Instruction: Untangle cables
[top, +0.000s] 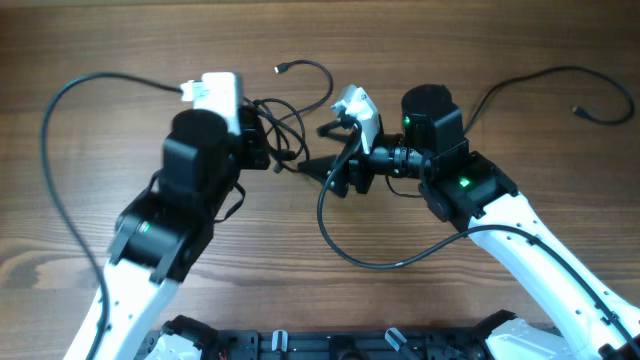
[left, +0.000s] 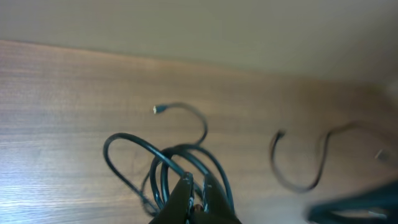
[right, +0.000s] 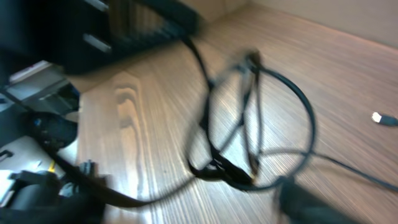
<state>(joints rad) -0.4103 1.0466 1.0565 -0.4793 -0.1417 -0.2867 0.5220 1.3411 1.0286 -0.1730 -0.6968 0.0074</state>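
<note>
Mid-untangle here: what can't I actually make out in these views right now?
Cables: which strand crosses which in the tangle; left arm covers part overhead, right wrist view is blurred.
Left hand: how many strands it pinches; cut off by the left wrist view's bottom edge.

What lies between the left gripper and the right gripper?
The knotted loops of the cables lie between the left gripper and the right gripper. The overhead view shows this best.
</note>
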